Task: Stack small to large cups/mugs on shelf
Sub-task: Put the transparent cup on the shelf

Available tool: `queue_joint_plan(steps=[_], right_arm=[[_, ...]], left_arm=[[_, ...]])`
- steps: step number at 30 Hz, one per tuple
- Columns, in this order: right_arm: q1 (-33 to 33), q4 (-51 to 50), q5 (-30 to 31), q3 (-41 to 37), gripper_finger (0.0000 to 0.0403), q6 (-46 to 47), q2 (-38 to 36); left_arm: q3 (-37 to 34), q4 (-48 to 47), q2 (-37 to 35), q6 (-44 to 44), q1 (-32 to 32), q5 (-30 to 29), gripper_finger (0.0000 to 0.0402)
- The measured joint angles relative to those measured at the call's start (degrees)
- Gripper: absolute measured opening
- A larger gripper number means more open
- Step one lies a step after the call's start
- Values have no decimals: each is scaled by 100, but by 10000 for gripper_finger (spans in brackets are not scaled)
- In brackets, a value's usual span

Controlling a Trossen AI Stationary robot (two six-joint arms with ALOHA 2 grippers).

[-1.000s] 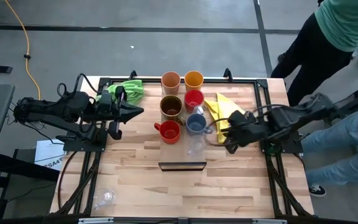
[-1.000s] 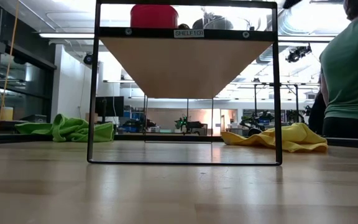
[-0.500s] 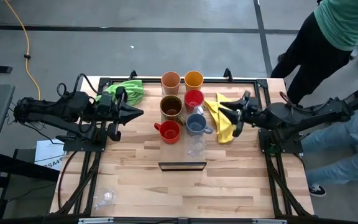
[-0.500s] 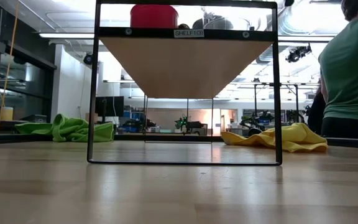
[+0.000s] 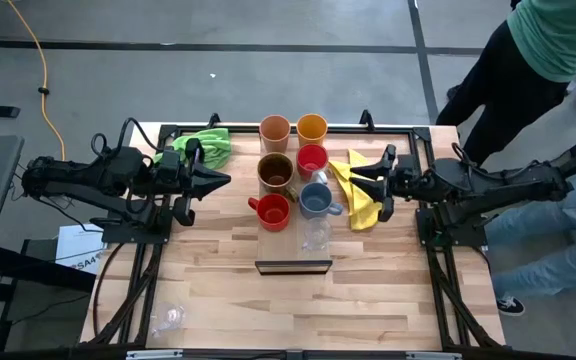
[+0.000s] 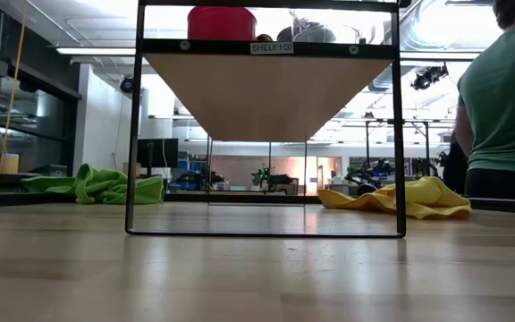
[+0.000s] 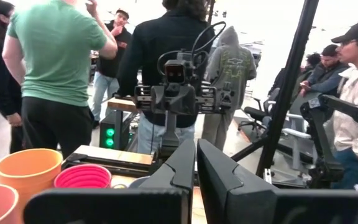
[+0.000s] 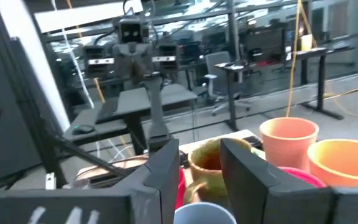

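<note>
Left end effector (image 5: pixel 223 180), fingers pressed together and empty, hovers level at the shelf's (image 5: pixel 290 228) left side. Right end effector (image 5: pixel 353 181), fingers partly spread and empty, hovers over the yellow cloth (image 5: pixel 356 190). Between the two stand the cups on the shelf: peach tumbler (image 5: pixel 274 130), orange tumbler (image 5: pixel 311 128), brown mug (image 5: pixel 275 171), two red mugs (image 5: pixel 311 159), grey-blue mug (image 5: pixel 315 200); a clear glass (image 5: pixel 314 237) stands just nearer the shelf's front edge. Green cloth (image 5: pixel 207 145) lies behind the left end effector.

Right gripper (image 5: pixel 371 184) risen from low beside the clear glass (image 5: pixel 315 236), swung back over the yellow cloth (image 5: pixel 358 186), right arm stretched level, grey-blue mug (image 5: pixel 315 200) just ahead of it
</note>
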Motion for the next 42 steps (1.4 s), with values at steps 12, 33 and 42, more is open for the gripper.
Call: queue_joint_plan(steps=[12, 33, 42], right_arm=[[-4, -19, -183, 0, 108, -10, 0], [-6, -128, -120, 9, 9, 120, 4], [-6, -144, -149, 9, 1, 242, 4]], left_arm=[[0, -9, 7, -2, 0, -190, 8], [0, -23, 7, 22, 0, -193, 8], [0, -20, 7, 21, 1, -211, 8]])
